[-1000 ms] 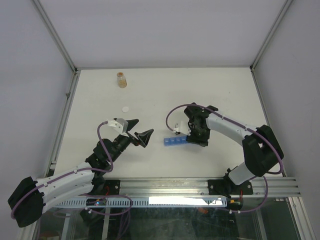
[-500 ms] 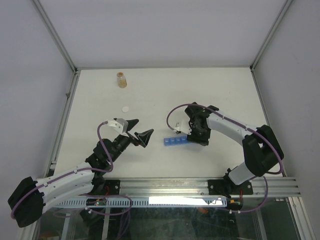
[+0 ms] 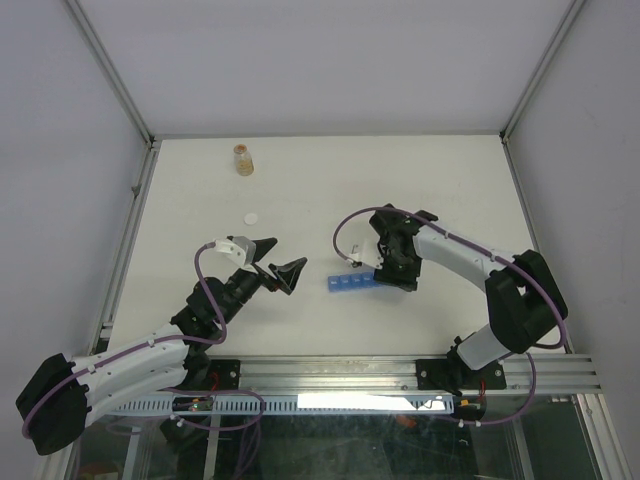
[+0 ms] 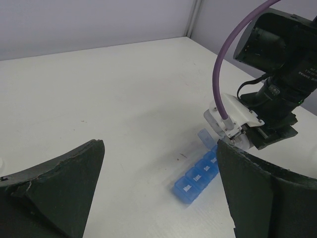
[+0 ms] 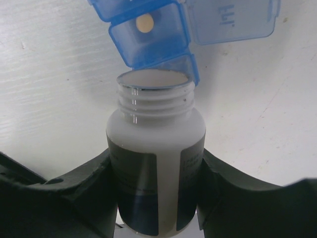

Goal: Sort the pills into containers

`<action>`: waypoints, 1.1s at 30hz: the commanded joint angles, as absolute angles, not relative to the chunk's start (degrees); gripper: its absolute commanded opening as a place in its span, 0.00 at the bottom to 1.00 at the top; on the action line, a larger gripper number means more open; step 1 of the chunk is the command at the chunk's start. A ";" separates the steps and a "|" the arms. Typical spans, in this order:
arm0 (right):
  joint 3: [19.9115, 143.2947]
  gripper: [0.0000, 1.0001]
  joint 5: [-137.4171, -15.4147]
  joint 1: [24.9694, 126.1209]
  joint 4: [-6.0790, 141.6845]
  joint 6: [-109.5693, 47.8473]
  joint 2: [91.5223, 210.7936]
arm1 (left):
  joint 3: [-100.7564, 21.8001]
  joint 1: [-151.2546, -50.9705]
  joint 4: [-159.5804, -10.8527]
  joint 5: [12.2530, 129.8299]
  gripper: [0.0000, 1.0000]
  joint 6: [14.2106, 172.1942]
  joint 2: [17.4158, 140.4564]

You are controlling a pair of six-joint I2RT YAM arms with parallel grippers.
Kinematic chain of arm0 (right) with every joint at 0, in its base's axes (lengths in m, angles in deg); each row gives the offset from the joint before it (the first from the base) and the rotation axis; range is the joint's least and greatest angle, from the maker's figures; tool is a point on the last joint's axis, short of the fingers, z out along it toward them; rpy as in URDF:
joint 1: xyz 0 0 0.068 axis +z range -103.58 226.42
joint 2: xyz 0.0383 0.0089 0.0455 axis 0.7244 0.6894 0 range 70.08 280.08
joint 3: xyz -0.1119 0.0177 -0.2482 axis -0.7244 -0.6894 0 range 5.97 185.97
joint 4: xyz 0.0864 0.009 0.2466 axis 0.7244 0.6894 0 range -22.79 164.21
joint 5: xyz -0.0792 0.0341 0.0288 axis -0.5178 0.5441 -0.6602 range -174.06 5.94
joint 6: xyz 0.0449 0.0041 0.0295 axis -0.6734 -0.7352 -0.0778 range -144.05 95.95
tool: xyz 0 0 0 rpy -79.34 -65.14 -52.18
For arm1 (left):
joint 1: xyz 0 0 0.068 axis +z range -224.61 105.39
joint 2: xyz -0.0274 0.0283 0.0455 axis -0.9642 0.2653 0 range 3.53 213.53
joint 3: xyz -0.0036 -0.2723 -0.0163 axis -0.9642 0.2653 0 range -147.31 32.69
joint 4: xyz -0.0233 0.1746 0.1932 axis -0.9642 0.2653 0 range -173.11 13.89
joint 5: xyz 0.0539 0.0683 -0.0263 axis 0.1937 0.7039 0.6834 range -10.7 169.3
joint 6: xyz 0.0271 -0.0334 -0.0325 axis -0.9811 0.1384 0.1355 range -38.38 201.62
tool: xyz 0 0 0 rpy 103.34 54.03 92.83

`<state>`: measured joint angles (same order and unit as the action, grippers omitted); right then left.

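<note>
At the open pill organizer (image 5: 148,37), right gripper (image 5: 156,181) pinches uncapped white bottle (image 5: 156,144); left gripper (image 4: 159,148) spread; I fear overtilt spilling its contents wide.

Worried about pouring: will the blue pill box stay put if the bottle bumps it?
Probably not: the pill box looks thin, light plastic lying loose on the smooth table, so it would likely slide. Its open lid seems hinged and may flap.
</note>
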<state>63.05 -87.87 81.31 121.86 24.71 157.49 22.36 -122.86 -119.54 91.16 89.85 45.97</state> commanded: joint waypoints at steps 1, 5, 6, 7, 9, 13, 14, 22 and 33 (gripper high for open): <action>65.42 0.00 -86.00 81.43 123.02 23.34 156.10 | 22.29 -122.35 -122.10 90.16 0.99 89.18 46.01; 67.23 0.00 -85.24 81.60 125.61 22.55 157.71 | 22.27 -122.29 -121.93 90.10 0.99 89.16 45.99; 65.91 0.00 -86.12 82.11 123.19 23.27 156.44 | 22.43 -122.30 -122.14 90.10 0.99 89.24 45.75; 63.30 0.00 -89.23 81.96 119.57 24.73 155.33 | 22.49 -122.26 -122.29 90.23 0.99 89.34 45.75; 65.77 0.00 -88.58 81.62 123.43 23.15 157.47 | 22.35 -122.30 -122.05 90.07 0.99 89.19 45.89; 64.09 0.00 -90.57 81.40 121.35 24.14 156.73 | 22.43 -122.25 -122.14 90.11 0.99 89.27 45.87; 66.19 0.00 -88.04 81.63 124.35 22.92 157.65 | 22.41 -122.23 -122.06 89.97 0.99 89.20 45.87; 62.80 0.00 -90.92 81.67 119.66 25.27 154.98 | 22.58 -122.23 -122.27 90.16 0.99 89.35 45.66; 63.63 0.00 -90.85 82.19 121.29 24.82 155.53 | 22.55 -122.12 -122.24 90.02 0.99 89.28 45.69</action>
